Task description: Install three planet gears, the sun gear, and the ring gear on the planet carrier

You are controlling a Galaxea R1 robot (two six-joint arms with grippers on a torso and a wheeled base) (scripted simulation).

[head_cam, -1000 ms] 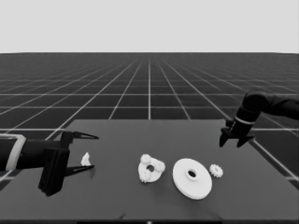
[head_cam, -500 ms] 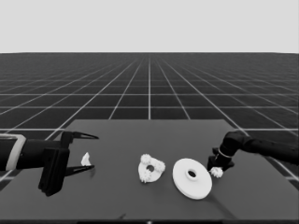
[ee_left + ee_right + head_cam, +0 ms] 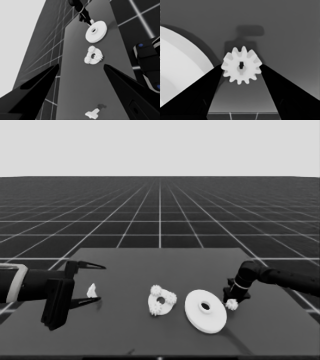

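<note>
White toothed gear (image 3: 241, 65), last loose one, sits on counter (image 3: 130, 270) just beside larger round part (image 3: 205, 310). Right gripper (image 3: 231, 298) at it, fingers closed on it, tips touching gear's flanks; gear clamped. Advice: hold evenly on opposite teeth, lift straight, keep off larger part's rim. Smaller round part (image 3: 162, 300) w/ gears on it, nearby. Left gripper (image 3: 95, 282) parked at left end, fingers apart; thin white piece (image 3: 92, 291) beneath, not held.
</note>
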